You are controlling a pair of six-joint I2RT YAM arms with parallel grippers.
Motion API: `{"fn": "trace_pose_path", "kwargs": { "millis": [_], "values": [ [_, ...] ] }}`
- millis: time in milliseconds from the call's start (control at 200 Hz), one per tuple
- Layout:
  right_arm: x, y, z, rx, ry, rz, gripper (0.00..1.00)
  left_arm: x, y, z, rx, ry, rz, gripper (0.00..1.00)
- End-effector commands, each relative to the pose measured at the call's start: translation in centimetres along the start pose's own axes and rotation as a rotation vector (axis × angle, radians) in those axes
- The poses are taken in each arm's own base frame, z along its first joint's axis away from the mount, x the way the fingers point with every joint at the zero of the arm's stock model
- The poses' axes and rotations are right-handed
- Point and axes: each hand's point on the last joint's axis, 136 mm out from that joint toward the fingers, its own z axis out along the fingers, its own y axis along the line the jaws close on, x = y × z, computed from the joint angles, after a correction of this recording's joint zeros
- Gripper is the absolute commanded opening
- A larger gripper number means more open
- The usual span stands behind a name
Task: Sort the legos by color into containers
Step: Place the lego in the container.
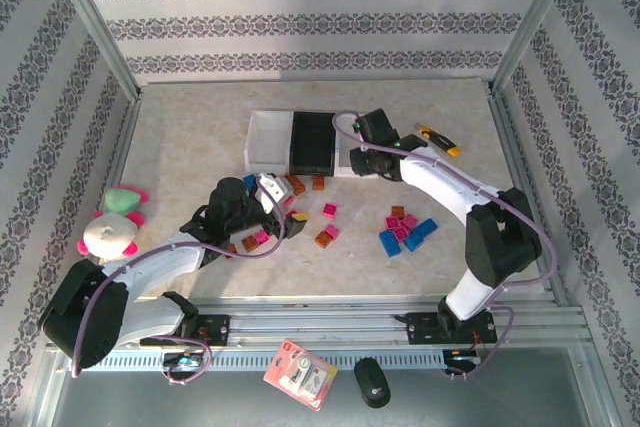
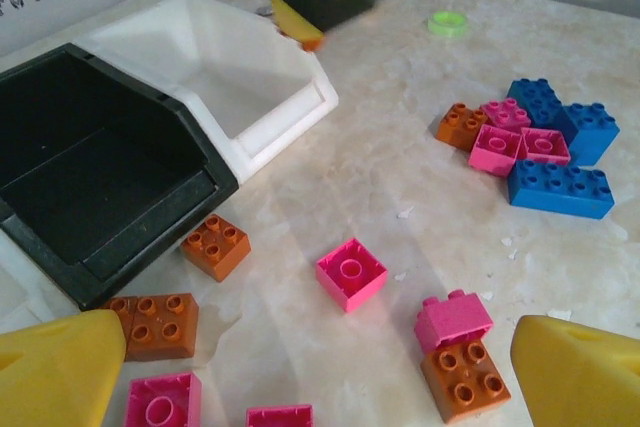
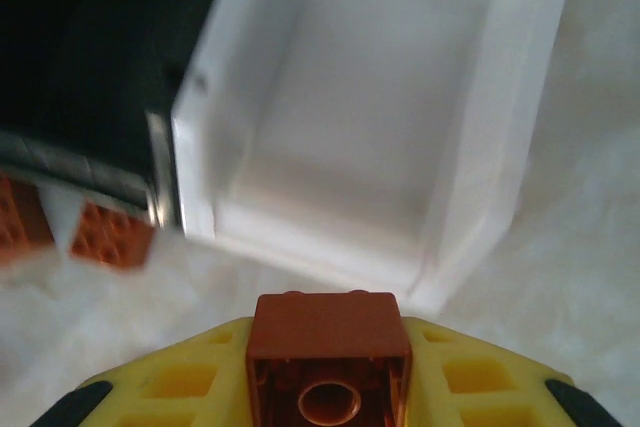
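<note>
My right gripper point(image 3: 330, 387) is shut on an orange-brown lego point(image 3: 330, 342), held just short of the near rim of a white container point(image 3: 370, 137), with the black container point(image 3: 90, 37) to its left. From above, this gripper point(image 1: 360, 150) hangs over the right end of the container row. My left gripper point(image 2: 320, 387) stands open well above scattered legos. A pink lego point(image 2: 351, 272) lies ahead between its yellow fingers point(image 2: 55, 367). Orange legos point(image 2: 215, 245) lie by the black container point(image 2: 90, 177). A pink lego rests against an orange one point(image 2: 465, 377).
A blue, pink and orange lego cluster point(image 1: 405, 232) lies at the right. The third container, white point(image 1: 268, 139), stands left of the black one. A plush toy point(image 1: 115, 222) sits at the left wall, a utility knife point(image 1: 438, 139) at the back right. A red-and-white packet point(image 1: 300, 372) lies in front.
</note>
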Motion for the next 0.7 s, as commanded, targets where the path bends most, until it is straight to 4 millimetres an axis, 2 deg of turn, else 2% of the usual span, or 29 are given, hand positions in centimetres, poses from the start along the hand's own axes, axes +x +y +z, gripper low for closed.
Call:
{"fn": "trace_pose_path", "kwargs": {
  "millis": [0, 145, 280, 370, 475, 620, 695],
  "values": [
    [-4.6, -1.1, 1.8, 0.057, -0.127, 0.050, 0.28, -0.9, 0.2, 0.2, -0.026, -0.047, -0.026, 0.99],
    [-6.5, -1.4, 4.8, 0.071, -0.143, 0.059, 0.28, -1.0, 0.4, 0.2, -0.048, -0.045, -0.038, 0.99],
    [-6.4, -1.6, 7.8, 0.068, -0.119, 0.090, 0.29, -0.9, 0.6, 0.0, -0.066, -0.042, -0.040, 0.99],
    [-6.4, -1.5, 8.8, 0.061, -0.112, 0.096, 0.30, -0.8, 0.7, -0.1, -0.076, -0.038, -0.041, 0.99],
    [-6.8, -1.4, 8.5, 0.056, -0.119, 0.091, 0.35, -0.9, 0.9, -0.3, -0.089, -0.038, -0.044, 0.99],
    [-7.4, -1.4, 6.7, 0.049, -0.147, 0.076, 0.55, -0.9, 1.4, -0.5, -0.120, -0.028, -0.058, 0.99],
    [-7.8, -1.3, 5.0, 0.042, -0.173, 0.070, 0.64, -0.9, 2.5, -0.8, -0.186, -0.007, -0.092, 0.99]
  ]
}}
